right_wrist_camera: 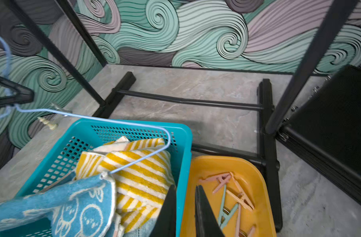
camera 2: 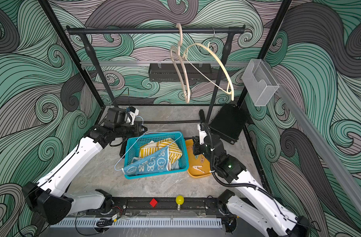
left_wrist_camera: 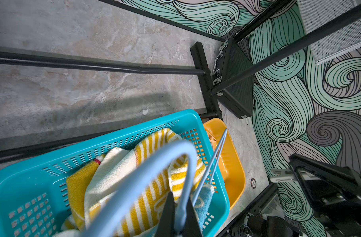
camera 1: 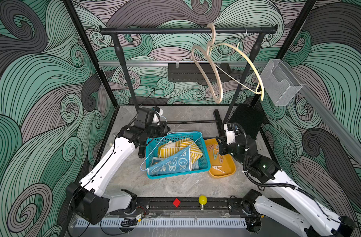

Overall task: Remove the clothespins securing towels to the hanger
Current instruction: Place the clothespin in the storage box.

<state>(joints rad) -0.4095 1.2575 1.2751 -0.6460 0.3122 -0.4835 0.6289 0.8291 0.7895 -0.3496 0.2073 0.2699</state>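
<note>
**A:** How far along is it?

**B:** Mostly done, I'd judge. On the counter [camera 1: 175, 189] sits a teal basket [camera 1: 176, 174] with the towels [camera 1: 187, 148] heaped inside. Just beside it, an orange tray [camera 1: 232, 173] holds several loose clothespins [right_wrist_camera: 240, 198].

**A:** Anything left?

**B:** The bunny towel [camera 1: 169, 165] clings to the blue wire hanger [left_wrist_camera: 190, 164] and drapes over the basket's front rim. A pale lump [right_wrist_camera: 104, 175] where wire meets cloth may be a last peg, but it's too blurred to tell.

**A:** And the jaws?

**B:** On the left gripper [left_wrist_camera: 180, 197] they are pressed together, pinching the hanger near its hook. The right gripper [right_wrist_camera: 185, 186] shows a narrow gap with a clothespin in it, hovering where basket meets tray.
</note>
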